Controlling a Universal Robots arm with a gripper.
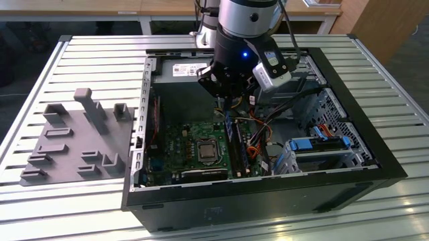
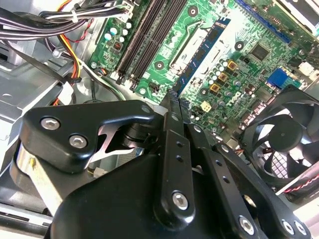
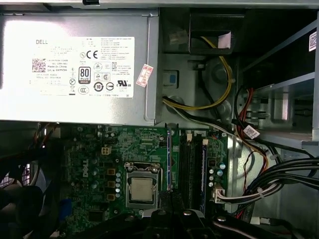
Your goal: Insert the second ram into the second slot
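- My gripper (image 2: 173, 102) had its fingers closed on the second ram (image 2: 203, 56), a thin, long blue circuit-board stick. The grip sat near the middle, and the rest of the stick ran free along the board.
- The stick stood on edge over the green motherboard (image 3: 99, 149). It was just beside the silver square CPU socket (image 3: 142, 189), on the exterior view's right of it, in line w/ the long black slots (image 3: 188, 169) next to it.
- I couldn't tell whether its lower edge was seated in a slot or only resting on top.
- I judged alignment came first: stick parallel to the slot, no twist, then a straight push down w/ no sideways load.
- Holding near the middle still risked tipping. Either end could ride high, so pressure needed to be even along the length.
- The bundle of black cables (image 3: 291, 172) lay near, on the far side of the slots from the socket, so a possible snag. The black round fan (image 2: 284, 139) was well apart, no bother.
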